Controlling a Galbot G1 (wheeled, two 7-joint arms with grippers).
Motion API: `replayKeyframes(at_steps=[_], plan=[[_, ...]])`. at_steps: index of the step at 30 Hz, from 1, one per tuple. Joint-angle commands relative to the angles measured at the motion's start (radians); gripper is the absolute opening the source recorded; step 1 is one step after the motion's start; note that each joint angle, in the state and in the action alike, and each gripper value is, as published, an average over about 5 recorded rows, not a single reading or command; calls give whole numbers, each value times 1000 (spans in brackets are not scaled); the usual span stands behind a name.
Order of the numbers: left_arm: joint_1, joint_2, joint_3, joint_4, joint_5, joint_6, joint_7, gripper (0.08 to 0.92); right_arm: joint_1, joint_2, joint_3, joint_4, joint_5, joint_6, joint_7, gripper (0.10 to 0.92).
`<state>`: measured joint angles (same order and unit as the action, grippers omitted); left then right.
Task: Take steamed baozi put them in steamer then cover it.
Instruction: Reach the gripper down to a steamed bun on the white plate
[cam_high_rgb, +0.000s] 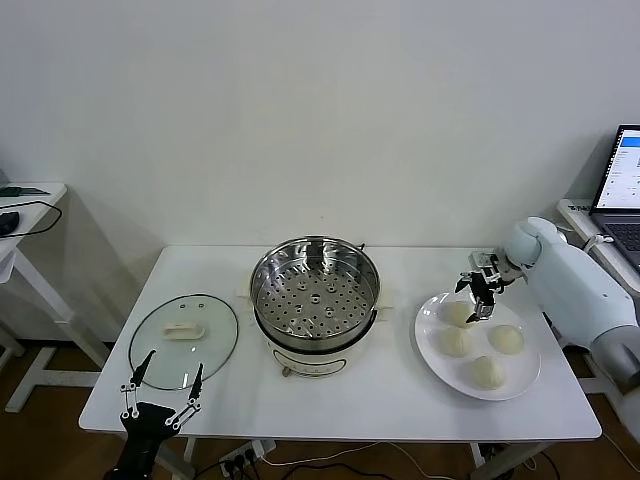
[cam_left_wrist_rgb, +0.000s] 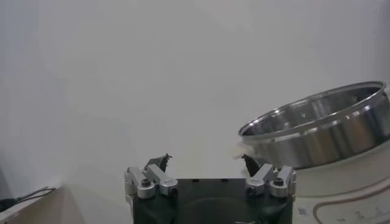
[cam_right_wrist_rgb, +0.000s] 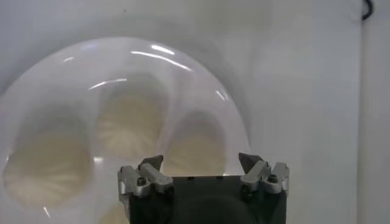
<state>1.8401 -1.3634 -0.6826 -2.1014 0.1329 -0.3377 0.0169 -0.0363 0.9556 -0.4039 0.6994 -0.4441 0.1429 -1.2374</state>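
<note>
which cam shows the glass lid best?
Head view: the round clear glass lid with white handle lies whole, flat on the white table, left of the steel steamer pot. Neither wrist view shows it.

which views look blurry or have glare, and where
Head view: sharp; reflections on the steamer and the cover. Left wrist view: steamer slightly soft, bright wall behind. Right wrist view: baozi out of focus, glare streaks on the plate rim.
</note>
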Motion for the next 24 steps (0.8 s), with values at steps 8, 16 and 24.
replayKeyframes(at_steps=[8,16,24], plan=[[0,-2,5,8,1,-3,-4,823,10,45,3,-67,-93,27,21,823],[-4,-4,7,14,1,-4,-6,823,6,48,7,-80,-94,30,32,820],[-2,-3,2,10,0,-3,-9,823,-12,45,15,-68,-89,31,32,763]])
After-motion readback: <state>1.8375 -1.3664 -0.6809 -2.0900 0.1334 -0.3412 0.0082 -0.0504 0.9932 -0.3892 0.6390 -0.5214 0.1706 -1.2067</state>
